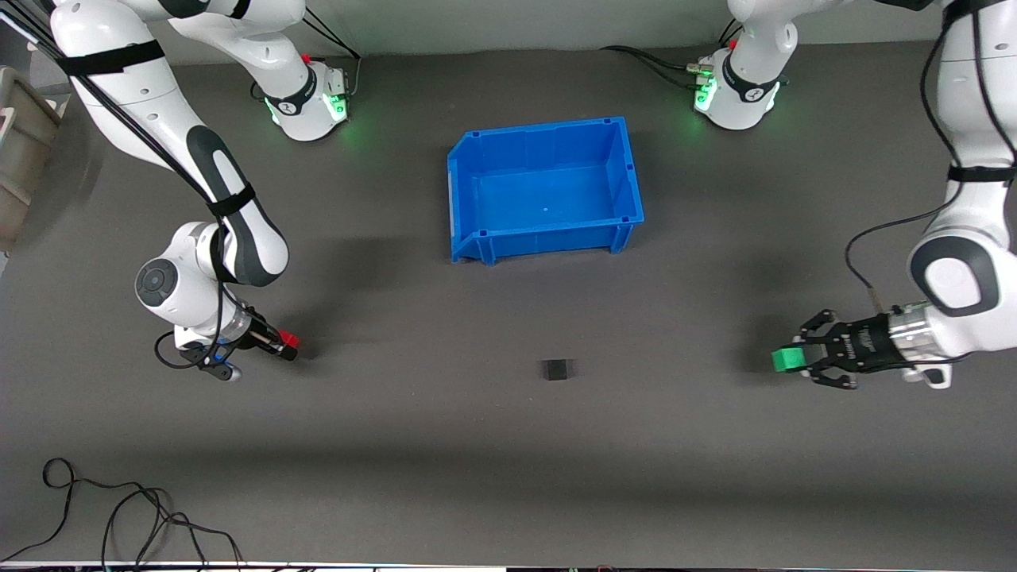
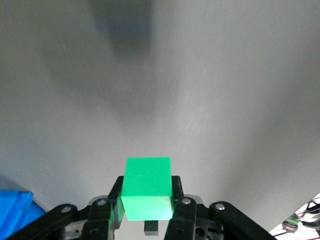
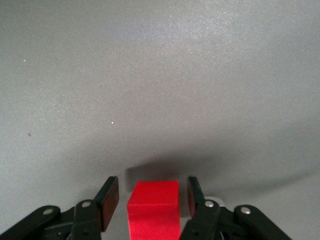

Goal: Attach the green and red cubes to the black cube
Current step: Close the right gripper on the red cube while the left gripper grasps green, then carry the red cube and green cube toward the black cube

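The black cube (image 1: 557,369) lies on the grey mat, nearer to the front camera than the blue bin. My left gripper (image 1: 797,361) is shut on the green cube (image 1: 786,360) and holds it above the mat toward the left arm's end of the table. The left wrist view shows the green cube (image 2: 147,186) pinched between the left gripper (image 2: 148,192) pads. My right gripper (image 1: 286,344) is low at the right arm's end. It (image 3: 153,194) is open, with a pad on each side of the red cube (image 3: 153,210), a gap on both sides. The red cube (image 1: 291,340) shows at its tip.
An empty blue bin (image 1: 548,238) stands mid-table between the arm bases; its corner shows in the left wrist view (image 2: 14,216). A beige container (image 1: 20,151) sits at the right arm's edge. Loose black cables (image 1: 119,516) lie near the front edge.
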{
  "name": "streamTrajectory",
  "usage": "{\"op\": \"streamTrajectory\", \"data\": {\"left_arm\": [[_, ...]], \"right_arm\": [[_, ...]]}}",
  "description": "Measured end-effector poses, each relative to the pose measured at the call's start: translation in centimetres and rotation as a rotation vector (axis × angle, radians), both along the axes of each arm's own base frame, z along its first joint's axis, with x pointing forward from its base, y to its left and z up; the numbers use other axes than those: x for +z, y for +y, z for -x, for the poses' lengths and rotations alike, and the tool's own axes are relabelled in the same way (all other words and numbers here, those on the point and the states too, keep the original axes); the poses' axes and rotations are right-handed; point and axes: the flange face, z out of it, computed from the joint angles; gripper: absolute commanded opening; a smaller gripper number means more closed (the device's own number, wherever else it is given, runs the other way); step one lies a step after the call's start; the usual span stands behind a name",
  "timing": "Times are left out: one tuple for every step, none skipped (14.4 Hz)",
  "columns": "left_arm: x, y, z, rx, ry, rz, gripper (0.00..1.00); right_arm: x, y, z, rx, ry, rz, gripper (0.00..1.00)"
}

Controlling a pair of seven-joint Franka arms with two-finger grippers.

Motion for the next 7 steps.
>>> {"op": "streamTrajectory", "data": {"left_arm": [[0.2, -2.1, -0.2, -0.010, 0.007, -0.002, 0.12], [0.3, -4.3, -0.4, -0.024, 0.012, -0.003, 0.12], [0.3, -6.4, -0.4, -0.044, 0.013, -0.005, 0.12], [0.4, -8.5, -0.4, -0.064, 0.011, -0.005, 0.12], [0.5, -10.8, -0.3, -0.080, 0.006, 0.002, 0.12], [0.6, -13.2, -0.2, -0.084, -0.001, 0.005, 0.12], [0.8, -15.8, -0.2, -0.071, -0.009, -0.001, 0.11]], "right_arm": [[-0.1, 0.0, 0.0, 0.000, 0.001, 0.000, 0.27], [-0.1, 0.0, 0.0, 0.000, 0.001, 0.000, 0.15], [-0.1, 0.0, 0.0, 0.000, 0.002, 0.000, 0.01], [-0.1, 0.0, 0.0, 0.000, 0.002, 0.000, 0.00], [-0.1, 0.0, 0.0, 0.000, 0.002, 0.000, 0.00], [-0.1, 0.0, 0.0, 0.000, 0.001, 0.000, 0.00], [0.1, 0.2, -0.2, -0.002, -0.003, -0.001, 0.00]]}}
